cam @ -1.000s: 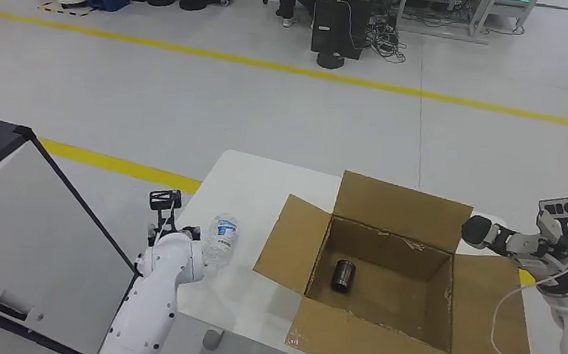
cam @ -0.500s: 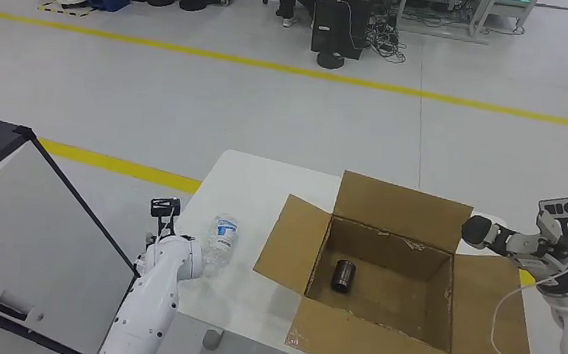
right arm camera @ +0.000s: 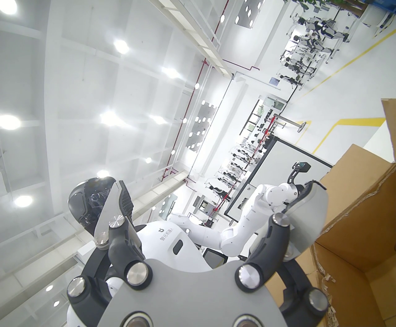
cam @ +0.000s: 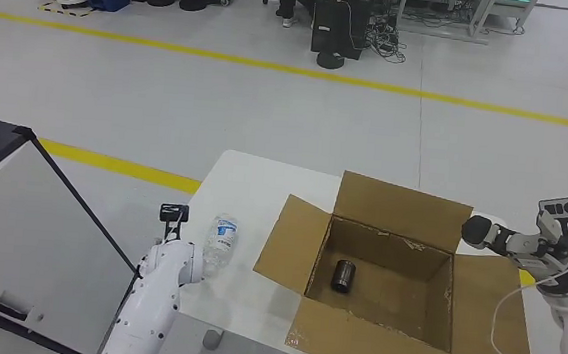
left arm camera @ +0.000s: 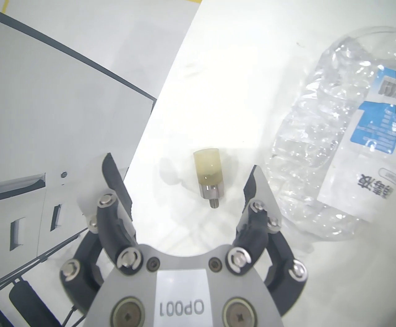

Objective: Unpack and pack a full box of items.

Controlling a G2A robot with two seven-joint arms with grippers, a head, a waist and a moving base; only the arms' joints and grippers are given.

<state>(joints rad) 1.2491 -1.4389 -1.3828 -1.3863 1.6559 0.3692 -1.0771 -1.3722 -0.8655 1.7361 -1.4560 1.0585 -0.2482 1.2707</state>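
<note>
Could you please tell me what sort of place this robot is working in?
Probably an industrial robotics test hall: yellow lines painted on a wide bare floor, benches of equipment and cables along the far side, and a high ceiling with rows of lamps.

Cut off at frame edge: bottle, box front flap; dark cylinder inside too small to identify.

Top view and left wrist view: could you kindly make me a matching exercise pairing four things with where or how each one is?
Things: 1 plastic bottle; 2 dark cylinder; 3 small threaded plug; 4 cardboard box.
States: A flaps open; B on the table between bottle and table edge; C lying beside the box's flap; D on the box floor.
Pairs: 1-C, 2-D, 3-B, 4-A.
</note>
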